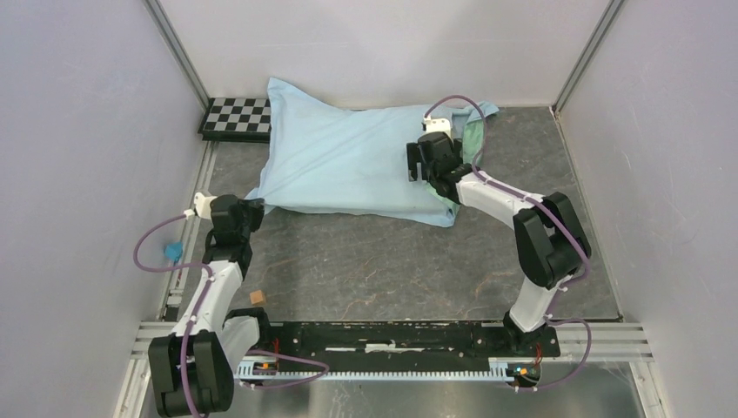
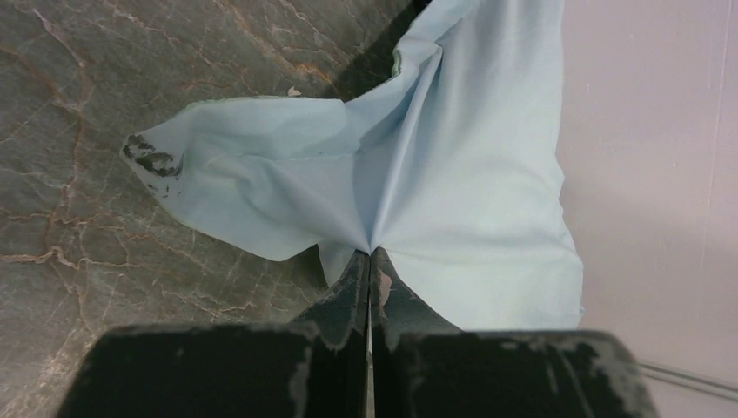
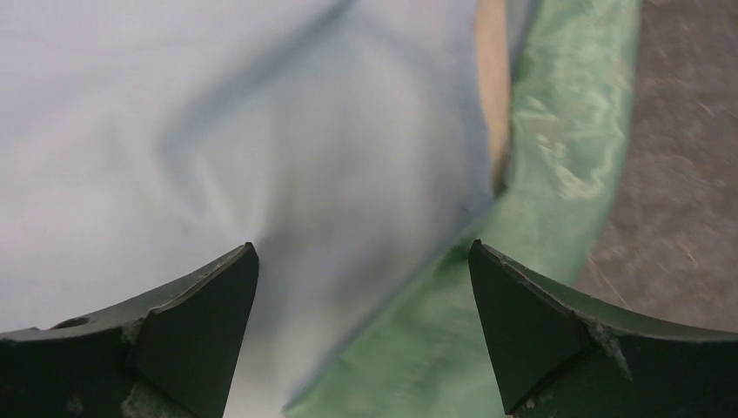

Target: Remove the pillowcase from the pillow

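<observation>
left gripper (image 2: 370,255) pinching pillowcase (image 1: 348,161) corner | right gripper (image 3: 364,246) spread apart | pillow (image 3: 493,87) mostly hidden

You have bare tabletop (image 1: 374,270) across the whole near half to pass through. The far half is blocked by the stuffed pillowcase (image 1: 348,157), which overlaps the checkerboard (image 1: 233,117) at far left and stops short of the right wall (image 1: 670,131). A tan block (image 1: 257,297) sits near-left.
</observation>
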Controlling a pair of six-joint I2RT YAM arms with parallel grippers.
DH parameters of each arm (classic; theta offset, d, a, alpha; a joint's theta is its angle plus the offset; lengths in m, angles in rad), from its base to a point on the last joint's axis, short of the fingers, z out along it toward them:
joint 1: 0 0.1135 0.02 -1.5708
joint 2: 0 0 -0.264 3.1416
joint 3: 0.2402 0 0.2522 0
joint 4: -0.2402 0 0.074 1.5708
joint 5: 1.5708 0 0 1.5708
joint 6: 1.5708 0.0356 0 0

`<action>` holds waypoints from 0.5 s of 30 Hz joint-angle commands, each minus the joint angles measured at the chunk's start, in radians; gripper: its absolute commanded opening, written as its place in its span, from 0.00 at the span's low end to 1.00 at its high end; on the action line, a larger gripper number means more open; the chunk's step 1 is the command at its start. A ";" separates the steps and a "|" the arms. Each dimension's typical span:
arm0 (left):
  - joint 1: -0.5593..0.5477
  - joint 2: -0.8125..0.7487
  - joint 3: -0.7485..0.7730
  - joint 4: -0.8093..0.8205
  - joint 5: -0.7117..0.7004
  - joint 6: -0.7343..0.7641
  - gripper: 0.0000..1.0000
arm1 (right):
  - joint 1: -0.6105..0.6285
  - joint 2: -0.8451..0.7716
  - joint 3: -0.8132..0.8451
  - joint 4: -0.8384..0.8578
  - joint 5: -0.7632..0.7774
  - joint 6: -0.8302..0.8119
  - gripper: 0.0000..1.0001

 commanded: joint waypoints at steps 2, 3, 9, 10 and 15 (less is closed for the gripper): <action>0.017 -0.063 -0.006 -0.025 -0.109 -0.038 0.02 | -0.029 -0.090 -0.087 -0.106 0.203 0.015 0.98; 0.016 -0.066 -0.009 -0.021 -0.109 -0.037 0.02 | -0.045 -0.146 -0.169 -0.060 0.194 0.022 0.98; 0.017 -0.073 -0.015 -0.005 -0.099 -0.038 0.02 | -0.157 -0.359 -0.435 -0.036 0.157 0.069 0.98; 0.016 -0.076 -0.018 0.001 -0.098 -0.040 0.02 | -0.184 -0.363 -0.438 -0.112 0.208 0.166 0.98; 0.017 -0.082 -0.017 0.007 -0.080 -0.030 0.02 | -0.294 -0.469 -0.545 -0.179 0.155 0.353 0.92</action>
